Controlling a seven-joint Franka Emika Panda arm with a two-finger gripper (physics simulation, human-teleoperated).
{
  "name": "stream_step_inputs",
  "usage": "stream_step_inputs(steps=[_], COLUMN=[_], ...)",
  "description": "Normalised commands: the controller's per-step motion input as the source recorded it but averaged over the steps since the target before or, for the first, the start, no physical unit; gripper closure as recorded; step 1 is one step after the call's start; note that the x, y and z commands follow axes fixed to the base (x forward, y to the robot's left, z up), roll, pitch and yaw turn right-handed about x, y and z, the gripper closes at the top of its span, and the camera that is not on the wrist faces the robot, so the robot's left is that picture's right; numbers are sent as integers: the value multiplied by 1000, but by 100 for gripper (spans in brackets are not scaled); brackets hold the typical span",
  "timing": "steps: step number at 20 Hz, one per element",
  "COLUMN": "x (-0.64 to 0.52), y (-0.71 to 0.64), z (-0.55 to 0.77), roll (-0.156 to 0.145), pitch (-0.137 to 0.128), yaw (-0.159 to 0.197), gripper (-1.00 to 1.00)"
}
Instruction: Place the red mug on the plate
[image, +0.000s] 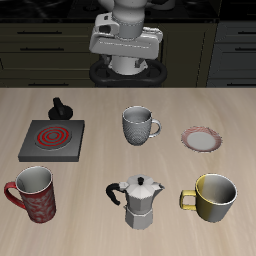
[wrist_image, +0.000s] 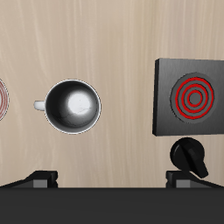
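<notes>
The red mug (image: 33, 193) stands upright near the table's front edge, with a dark red mottled wall, a red handle and a pale inside. The plate (image: 202, 139), a small saucer with a reddish-pink speckled rim, lies flat farther back on the other side of the table, beside the grey mug; only its rim shows in the wrist view (wrist_image: 3, 98). My gripper (image: 126, 52) hangs high over the table's back edge, far from both. In the wrist view the gripper (wrist_image: 116, 179) has its fingertips wide apart and empty. The red mug is out of the wrist view.
A grey mug (image: 138, 125) stands mid-table, seen from above in the wrist view (wrist_image: 73, 105). A square dark burner with red rings (image: 52, 139) and its black knob (image: 61, 107) sit behind the red mug. A moka pot (image: 138, 201) and a yellow mug (image: 213, 198) stand near the front edge.
</notes>
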Motion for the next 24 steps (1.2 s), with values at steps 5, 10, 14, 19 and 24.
stream_step_inputs(steps=[5,10,14,19,24], x=[265,386,318,399,411], y=[-189,-259,-195,-280,-343], z=[139,157,97,162,145], roll=[9,23,60,37,34], pitch=[-16,29,82,56,2], yaw=[31,22,-18,-38,21], gripper=[-100,-100,-100,-100,-100])
